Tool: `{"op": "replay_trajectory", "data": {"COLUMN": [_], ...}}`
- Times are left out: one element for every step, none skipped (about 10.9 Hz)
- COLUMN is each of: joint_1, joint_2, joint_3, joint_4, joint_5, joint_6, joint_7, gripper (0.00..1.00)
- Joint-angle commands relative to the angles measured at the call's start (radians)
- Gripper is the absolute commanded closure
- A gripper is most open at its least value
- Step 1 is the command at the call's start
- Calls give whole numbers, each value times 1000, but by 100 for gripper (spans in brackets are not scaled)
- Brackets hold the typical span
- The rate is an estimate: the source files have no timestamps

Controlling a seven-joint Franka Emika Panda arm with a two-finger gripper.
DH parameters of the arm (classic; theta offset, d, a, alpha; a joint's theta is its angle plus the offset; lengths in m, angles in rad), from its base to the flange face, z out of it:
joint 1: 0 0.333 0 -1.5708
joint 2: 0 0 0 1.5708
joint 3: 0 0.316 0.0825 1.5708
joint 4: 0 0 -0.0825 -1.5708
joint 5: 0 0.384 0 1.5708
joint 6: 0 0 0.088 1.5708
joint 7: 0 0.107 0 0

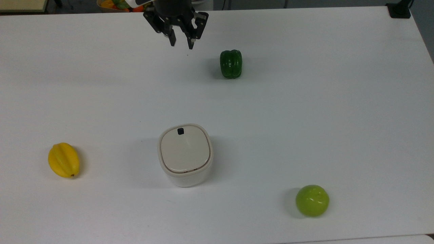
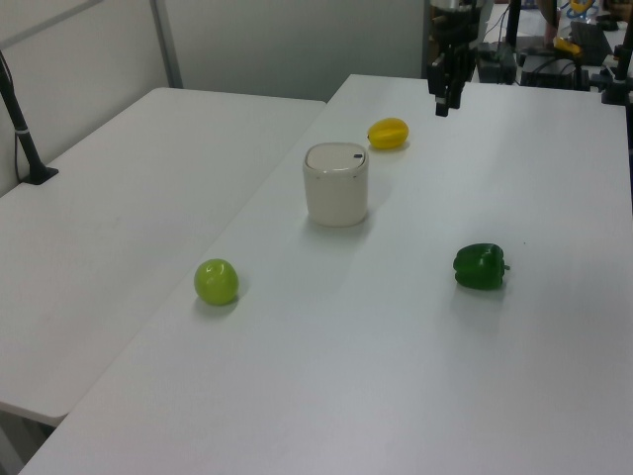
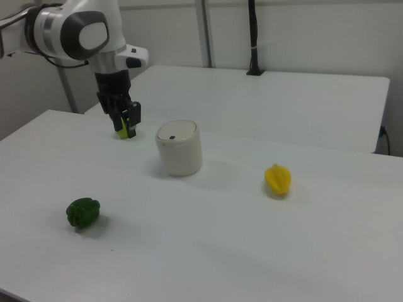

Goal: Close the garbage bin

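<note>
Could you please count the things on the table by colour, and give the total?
Green: 2, the pepper and the apple
Yellow: 1, the star fruit
White with beige lid: 1, the bin, lid down
Total: 4

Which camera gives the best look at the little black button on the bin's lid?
The top view: it looks down on the garbage bin, so the button shows plainly. In the left view and the right view it is a small dark speck.
</note>
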Motion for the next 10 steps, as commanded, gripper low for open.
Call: {"op": "replay_trajectory", "data": {"joint_1": [-23,-35,-40,-49,-63,-83,-86,-86,-88,-91], "joint_2": [-73,-94,-102,-113,-124,-139,-144,-144,-142,-144], "joint_3": [-5,-5,-5,-5,-4,-3,-3,-5,-5,-5], "joint_4": [-39,-45,-47,-49,-53,-53,-53,-52,-50,-49], "joint_5": [-58,-58,-58,-58,-55,-46,-43,-41,-41,-41], "joint_6": [-22,-36,-68,-79,-82,-87,-94,-102,-113,-120], "joint_7": [24,2,-36,-50,-82,-93,-91,-91,-93,-91], "gripper": [0,0,0,0,0,0,0,0,0,0]}}
